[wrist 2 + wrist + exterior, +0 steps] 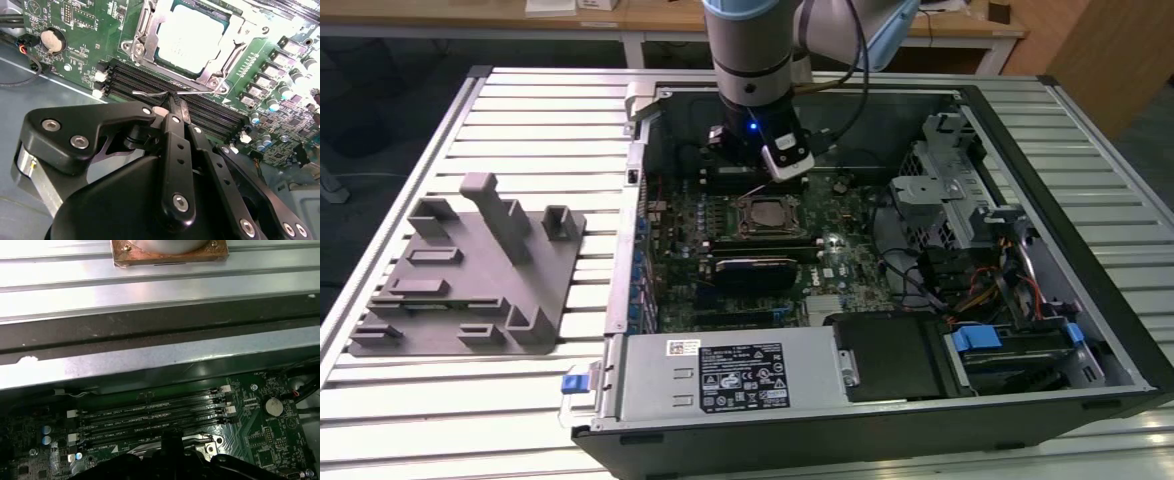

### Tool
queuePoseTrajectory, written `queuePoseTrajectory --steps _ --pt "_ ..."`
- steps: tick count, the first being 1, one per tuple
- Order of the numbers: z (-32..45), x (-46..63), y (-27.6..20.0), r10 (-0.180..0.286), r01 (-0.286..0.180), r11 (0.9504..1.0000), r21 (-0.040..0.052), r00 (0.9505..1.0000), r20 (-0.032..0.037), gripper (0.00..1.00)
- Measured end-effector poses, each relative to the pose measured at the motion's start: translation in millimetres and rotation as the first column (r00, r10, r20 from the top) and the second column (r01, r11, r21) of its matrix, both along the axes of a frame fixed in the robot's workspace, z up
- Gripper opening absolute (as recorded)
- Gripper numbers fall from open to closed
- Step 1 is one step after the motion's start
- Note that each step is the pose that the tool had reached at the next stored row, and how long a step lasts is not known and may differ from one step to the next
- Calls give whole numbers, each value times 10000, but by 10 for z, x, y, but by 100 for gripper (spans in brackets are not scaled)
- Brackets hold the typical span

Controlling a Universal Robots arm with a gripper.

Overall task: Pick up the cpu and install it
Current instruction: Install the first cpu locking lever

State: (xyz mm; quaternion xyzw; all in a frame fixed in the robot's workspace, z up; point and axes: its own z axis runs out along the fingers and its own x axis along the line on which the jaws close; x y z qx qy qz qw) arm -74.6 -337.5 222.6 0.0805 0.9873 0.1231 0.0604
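One cpu (189, 41) sits socketed beyond the hand (172, 102).

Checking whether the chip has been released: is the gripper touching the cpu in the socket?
Apart. In the second wrist view the gripper sits over the memory slots, with the socket frame between it and the seated cpu.
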Motion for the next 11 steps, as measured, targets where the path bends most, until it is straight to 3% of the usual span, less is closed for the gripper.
queuePoseTrajectory --steps 4,11 --pt "-20 1 0 1 -1 10000 32 9999 111 11" --pt "-40 1 0 0 -1 10000 36 9999 123 11"
